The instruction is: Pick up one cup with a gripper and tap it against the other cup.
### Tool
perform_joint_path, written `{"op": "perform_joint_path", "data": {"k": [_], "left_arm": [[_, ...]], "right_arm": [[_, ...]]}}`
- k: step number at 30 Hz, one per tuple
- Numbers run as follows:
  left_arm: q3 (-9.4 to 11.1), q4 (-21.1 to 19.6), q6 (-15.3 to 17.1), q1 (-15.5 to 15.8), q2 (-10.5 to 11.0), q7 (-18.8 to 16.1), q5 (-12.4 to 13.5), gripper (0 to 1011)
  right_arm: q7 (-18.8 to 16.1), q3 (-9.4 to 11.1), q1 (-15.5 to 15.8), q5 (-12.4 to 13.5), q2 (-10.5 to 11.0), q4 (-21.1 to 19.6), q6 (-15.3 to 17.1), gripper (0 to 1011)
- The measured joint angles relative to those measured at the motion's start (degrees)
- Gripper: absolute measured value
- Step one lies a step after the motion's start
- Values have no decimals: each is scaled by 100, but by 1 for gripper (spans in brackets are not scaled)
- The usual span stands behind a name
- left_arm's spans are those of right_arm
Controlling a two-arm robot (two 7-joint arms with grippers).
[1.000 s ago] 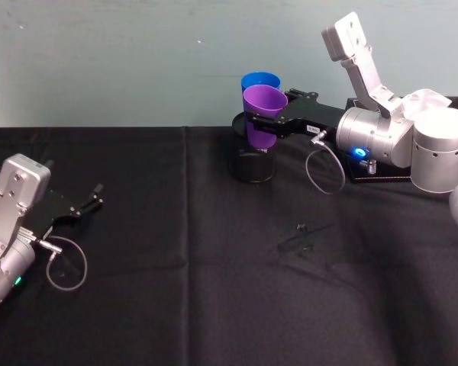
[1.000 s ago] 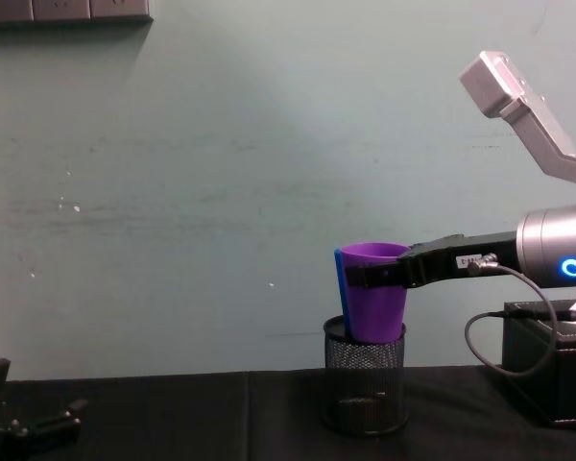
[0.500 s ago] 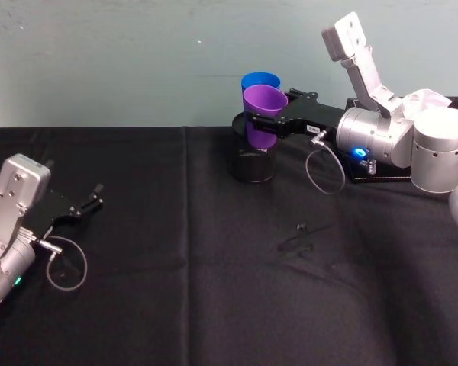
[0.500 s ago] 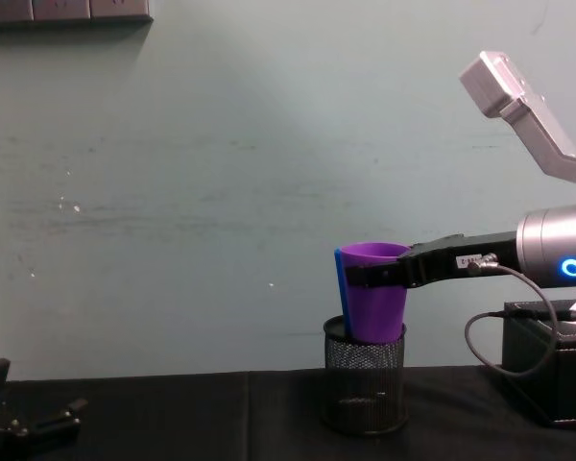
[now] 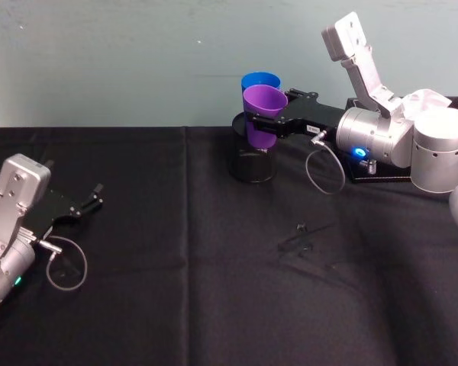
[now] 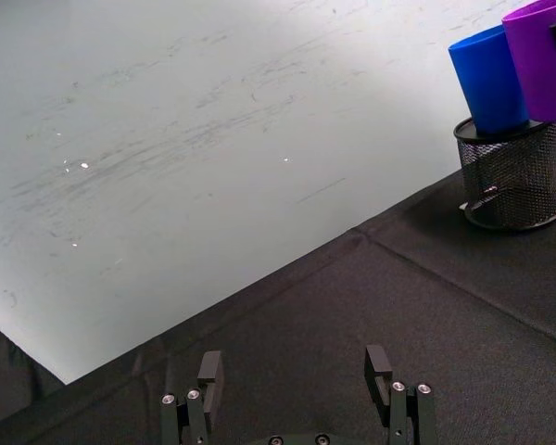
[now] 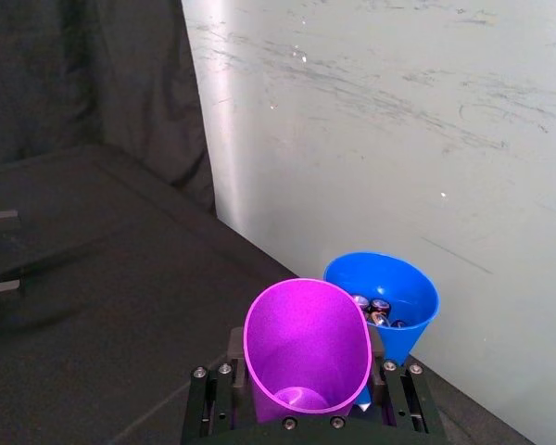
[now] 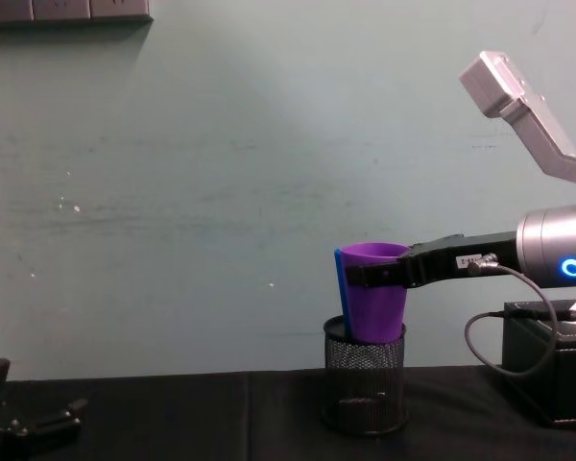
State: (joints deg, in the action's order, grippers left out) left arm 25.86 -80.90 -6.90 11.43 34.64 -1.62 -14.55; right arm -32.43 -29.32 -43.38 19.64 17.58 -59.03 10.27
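Note:
My right gripper (image 5: 252, 114) is shut on the purple cup (image 5: 260, 136), holding it upright in the air just above the rim of a black wire-mesh pen holder (image 5: 252, 164). The blue cup (image 5: 259, 79) stands on top of that holder, right behind the purple one. In the right wrist view the purple cup (image 7: 306, 348) and blue cup (image 7: 389, 297) have their rims side by side; I cannot tell whether they touch. From the chest view the blue cup (image 8: 338, 279) is a thin sliver behind the purple cup (image 8: 374, 303). My left gripper (image 5: 91, 200) rests open at the table's left.
A black cloth covers the table (image 5: 175, 305). A black box (image 5: 366, 171) sits at the back right under my right arm. A small dark object (image 5: 300, 236) lies on the cloth in the middle right. The wall stands close behind the cups.

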Motion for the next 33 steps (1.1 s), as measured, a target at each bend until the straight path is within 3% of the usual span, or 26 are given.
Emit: {"op": "perform_joint_path", "data": {"k": [33], "left_arm": [[0,0,0,0,0,0,0,1000]], "right_arm": [[0,0,0,-1,0,0,0,718]]}}
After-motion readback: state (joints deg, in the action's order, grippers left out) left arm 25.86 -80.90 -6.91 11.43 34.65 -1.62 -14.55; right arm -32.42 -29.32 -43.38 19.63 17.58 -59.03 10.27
